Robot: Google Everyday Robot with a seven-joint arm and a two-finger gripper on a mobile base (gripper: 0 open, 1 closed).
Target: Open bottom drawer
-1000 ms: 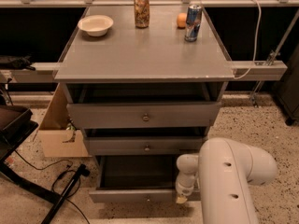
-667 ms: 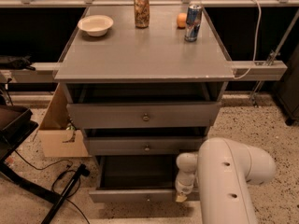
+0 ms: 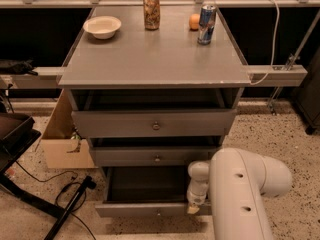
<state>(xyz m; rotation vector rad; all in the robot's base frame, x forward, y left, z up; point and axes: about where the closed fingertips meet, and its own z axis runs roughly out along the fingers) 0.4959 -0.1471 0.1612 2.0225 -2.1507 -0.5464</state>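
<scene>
The bottom drawer (image 3: 145, 210) is the lowest of three grey drawers and stands pulled out, its dark interior (image 3: 147, 184) showing. A small round knob (image 3: 158, 213) sits at the centre of its slim front. My gripper (image 3: 194, 207) hangs at the end of the white arm (image 3: 240, 194), at the right end of the drawer front, touching or just above its top edge. The middle drawer (image 3: 157, 156) and the top drawer (image 3: 155, 124) stand slightly open above.
On the cabinet top (image 3: 150, 54) are a white bowl (image 3: 102, 26), a brown can (image 3: 151, 5), an orange (image 3: 194, 21) and a blue can (image 3: 206, 17). A cardboard box (image 3: 62, 144) and black cables (image 3: 70, 199) lie on the floor at left.
</scene>
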